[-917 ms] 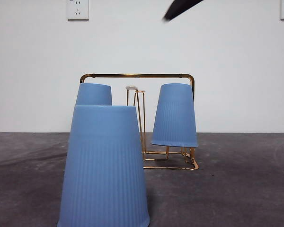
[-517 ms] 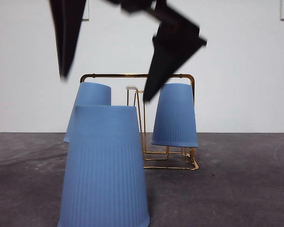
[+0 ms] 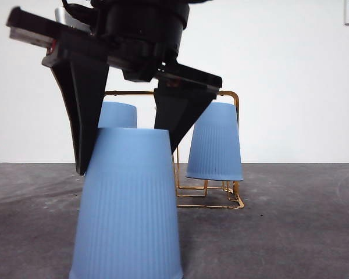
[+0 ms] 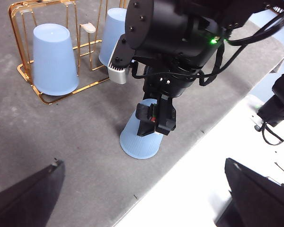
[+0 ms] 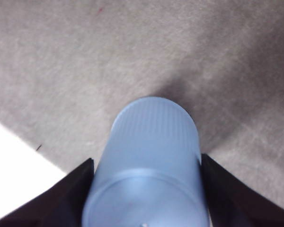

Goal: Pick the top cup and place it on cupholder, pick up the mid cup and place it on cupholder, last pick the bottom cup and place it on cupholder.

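Now the right hand (image 3: pixel 128 151) has dropped in from above within the last second, its jaws spread open and straddling the top of the last cup (image 3: pixel 128 203), which stands upside down on the grey surface (image 3: pixel 291 232) nearest the camera. No grip yet, but a squeeze looks imminent. The left hand (image 4: pixel 142 198) waits wide open, off to the side. Behind, the cupholder (image 3: pixel 230 96) already carries two blue cups (image 3: pixel 215 142) on its prongs.

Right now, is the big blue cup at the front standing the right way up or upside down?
Upside down. The front cup rests on its wide rim on the table, closed narrow end on top, with the right gripper open around it.
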Motion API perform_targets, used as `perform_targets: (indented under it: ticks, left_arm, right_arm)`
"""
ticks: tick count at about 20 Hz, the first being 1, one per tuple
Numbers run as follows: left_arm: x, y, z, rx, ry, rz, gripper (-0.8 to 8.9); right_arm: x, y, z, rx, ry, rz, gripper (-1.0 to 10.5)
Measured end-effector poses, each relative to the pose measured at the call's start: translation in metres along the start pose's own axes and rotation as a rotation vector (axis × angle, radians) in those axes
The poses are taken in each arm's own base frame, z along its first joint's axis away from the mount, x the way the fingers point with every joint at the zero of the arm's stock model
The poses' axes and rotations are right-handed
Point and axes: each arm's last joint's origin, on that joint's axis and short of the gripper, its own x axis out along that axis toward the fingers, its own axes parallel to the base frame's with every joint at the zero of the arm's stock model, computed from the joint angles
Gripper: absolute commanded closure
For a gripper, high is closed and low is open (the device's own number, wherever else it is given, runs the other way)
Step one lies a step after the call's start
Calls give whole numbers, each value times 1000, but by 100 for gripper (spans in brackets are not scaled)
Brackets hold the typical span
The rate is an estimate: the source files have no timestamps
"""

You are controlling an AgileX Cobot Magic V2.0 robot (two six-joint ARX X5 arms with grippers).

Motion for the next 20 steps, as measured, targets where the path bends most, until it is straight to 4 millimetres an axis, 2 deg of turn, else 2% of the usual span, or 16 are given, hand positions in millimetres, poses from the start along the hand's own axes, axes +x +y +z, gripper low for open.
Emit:
perform_targets:
  ticks: [2,7,9,14,16,20]
  left_arm:
    - [0,0,0,0,0,0,189]
    - [0,0,0,0,0,0,189]
    - [0,0,0,0,-1,0,189]
    - [0,0,0,1,-5,-1,189]
    - [0,0,1,1,-7,-1,189]
    - [0,0,1,1,-10,-1,189]
  right_arm:
    - [-15,2,3,-2,-1,-44,861]
    - [-83,7,24,-5,-135,-75,917]
    - [-104,1,33,7,-209,-75,917]
    - [-147,-33,58,106,-386,-123,917]
    - [-158,-43,64,125,-439,-130,917]
    - [-160,-57,70,140,-460,-147,917]
